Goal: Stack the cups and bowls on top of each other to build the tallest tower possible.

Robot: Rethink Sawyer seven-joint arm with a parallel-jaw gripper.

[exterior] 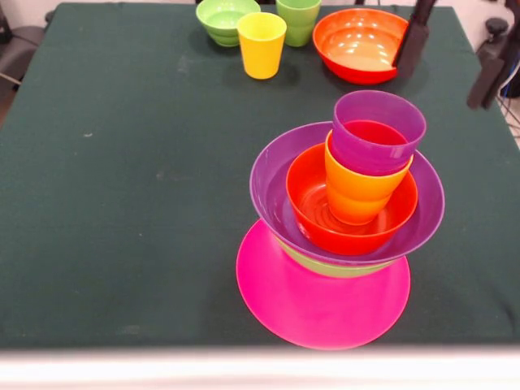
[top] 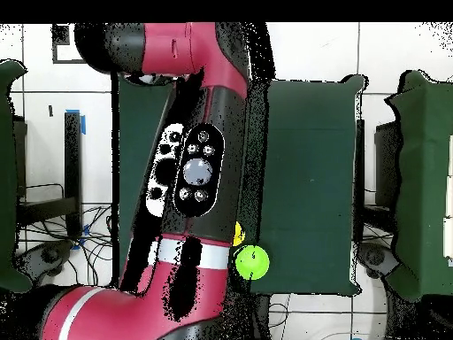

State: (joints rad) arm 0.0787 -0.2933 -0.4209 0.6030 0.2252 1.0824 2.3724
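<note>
The tower (exterior: 341, 244) stands at the front right: a pink base (exterior: 321, 305), a light green bowl (exterior: 333, 266), a wide purple bowl (exterior: 272, 183), an orange-red bowl (exterior: 313, 203), an orange cup (exterior: 357, 191) and a purple cup (exterior: 378, 130) on top. At the back stand a small green bowl (exterior: 223, 18), a yellow cup (exterior: 261, 45), a light green cup (exterior: 298, 20) and a second orange-red bowl (exterior: 360, 45). My gripper (exterior: 414, 36) hangs dark at that bowl's right rim. In the overhead view my arm (top: 190, 177) hides most things; the green bowl (top: 252, 262) and a sliver of yellow cup (top: 237, 235) show.
The dark green table cloth (exterior: 122, 162) covers the table. A dark object (exterior: 490, 73) stands off the table's right edge at the back. A pale strip (exterior: 244, 370) runs along the table's front edge.
</note>
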